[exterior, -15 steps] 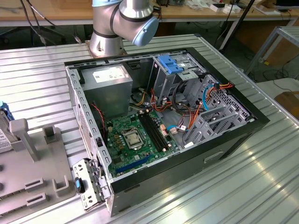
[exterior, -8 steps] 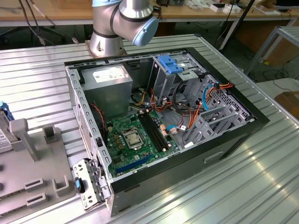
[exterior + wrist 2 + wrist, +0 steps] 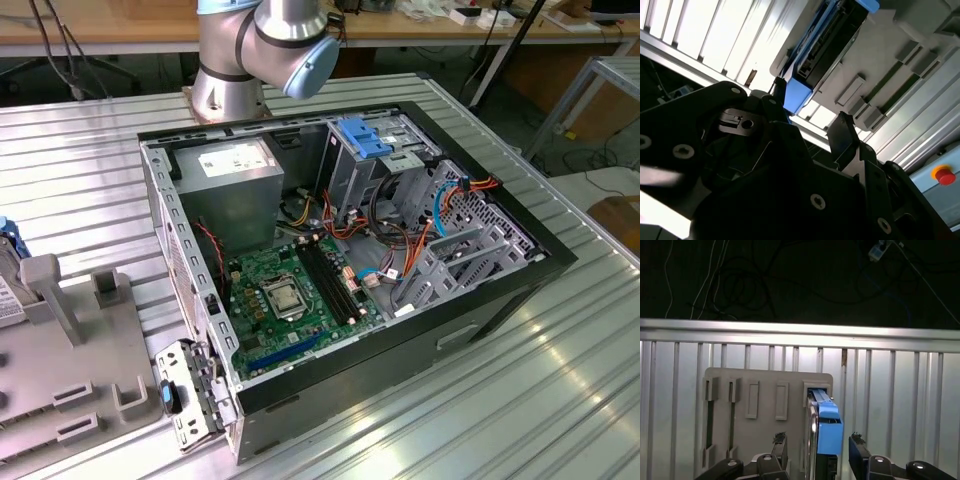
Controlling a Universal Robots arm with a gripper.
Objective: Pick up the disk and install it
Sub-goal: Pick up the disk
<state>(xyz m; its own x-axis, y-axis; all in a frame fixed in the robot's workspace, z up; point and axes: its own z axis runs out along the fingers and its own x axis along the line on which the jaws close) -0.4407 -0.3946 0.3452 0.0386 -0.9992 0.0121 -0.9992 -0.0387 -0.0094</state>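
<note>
The disk [image 3: 824, 440] stands on edge in a slot of the grey fixture plate [image 3: 765, 405], with a bright blue rail along its near edge. In both wrist views my gripper [image 3: 818, 450] is open above it, the dark fingertips still short of it. From the second wrist view the disk [image 3: 832, 35] shows a dark body and blue rails, just beyond my gripper [image 3: 810, 115]. In the exterior view, a blue and white part of the disk [image 3: 6, 290] shows at the far left edge.
An open computer case [image 3: 500, 290] lies on the slatted metal table [image 3: 560, 380], holding a power-supply box [image 3: 235, 180], a motherboard [image 3: 290, 290] and a metal drive cage with a blue clip [image 3: 365, 140]. The fixture plate [image 3: 90, 370] lies to its left. A red button [image 3: 943, 175] shows nearby.
</note>
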